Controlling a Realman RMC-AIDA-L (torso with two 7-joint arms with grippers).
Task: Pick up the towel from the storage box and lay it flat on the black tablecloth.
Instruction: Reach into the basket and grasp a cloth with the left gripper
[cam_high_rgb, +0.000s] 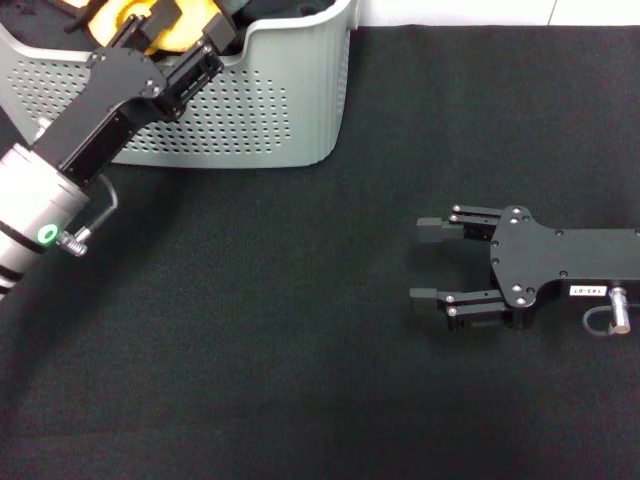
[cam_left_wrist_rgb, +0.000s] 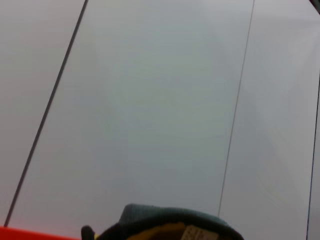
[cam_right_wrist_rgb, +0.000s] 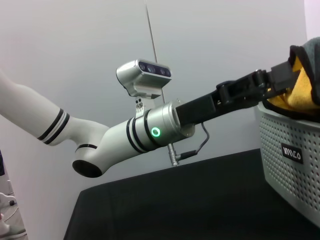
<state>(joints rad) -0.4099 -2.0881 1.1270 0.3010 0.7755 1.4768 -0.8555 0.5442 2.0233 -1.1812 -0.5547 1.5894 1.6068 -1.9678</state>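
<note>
- The black tablecloth fills the near part of the head view, and no towel lies on it.
- The right gripper hovers idle over the cloth at the right side, its fingers spread apart and holding nothing.
- The left gripper reaches over the rim of the storage box at the far left of the cloth; the right wrist view shows the arm stretched out to the box's top edge.
- The towel is still in the box, a yellow-orange bunch rising above the rim in the right wrist view, with a dark fabric draped over it.
- The left gripper's fingertips sit right at the towel and are still open, not yet closed on it.
- Judged from this, the task is at its start: the grasp is still to be made. Lifting the towel out, carrying it over the open cloth and spreading it flat all remain.
</note>
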